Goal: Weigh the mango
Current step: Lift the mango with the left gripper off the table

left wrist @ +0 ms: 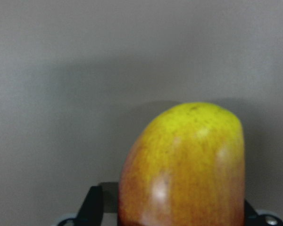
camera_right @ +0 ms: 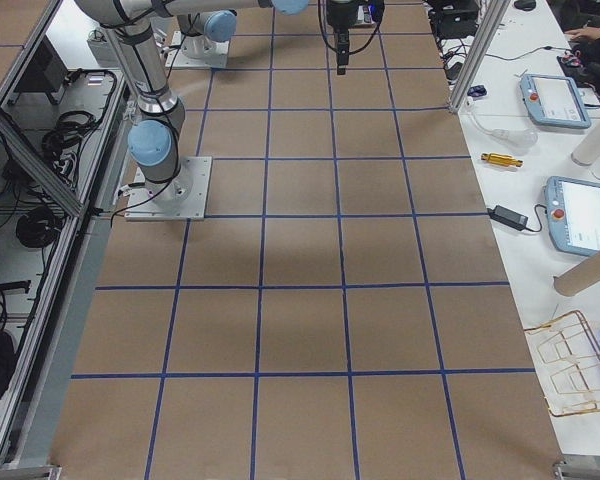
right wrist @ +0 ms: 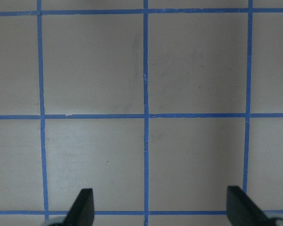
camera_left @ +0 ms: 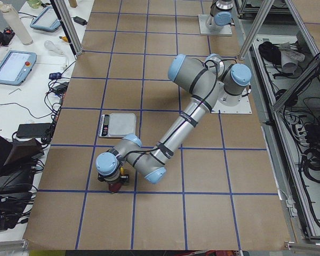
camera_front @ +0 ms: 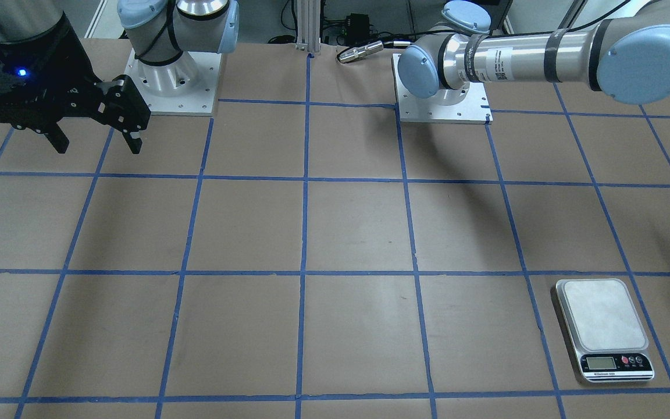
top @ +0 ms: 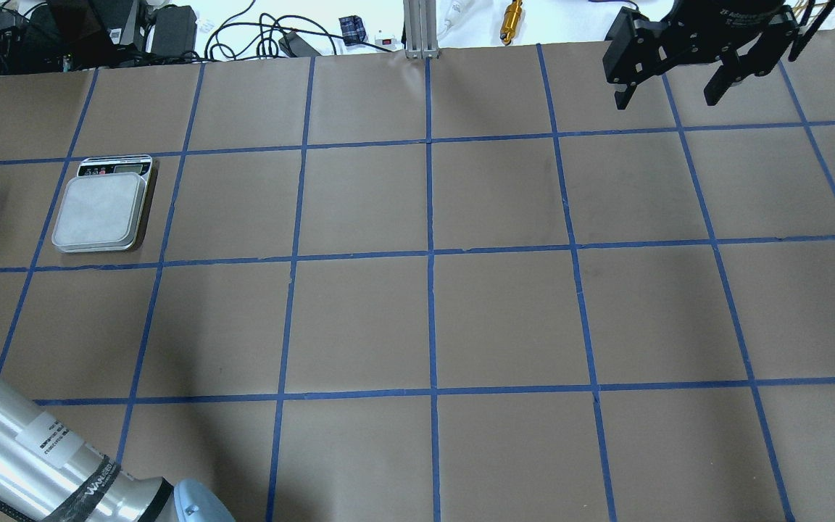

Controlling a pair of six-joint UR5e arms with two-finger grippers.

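Mango (left wrist: 184,165), yellow end away from left hand (left wrist: 171,203) (lengthwise)

Overhead view, 1 o'clock: white print on the right gripper (top: 665,100) housing, only "Adaptive" legible.
7 o'clock: left arm (top: 26,449) band, white lettering starting "WA", rest unclear.
Kitchen scale (camera_front: 602,317) and arm label (camera_front: 496,64): print too small.

We've got a brown-papered counter (top: 359,326) gridded in blue tape (top: 430,203). Off its edge: brass fitting (top: 512,13), cables (top: 243,32), two tablets (camera_right: 556,100), wire rack (camera_right: 570,365).
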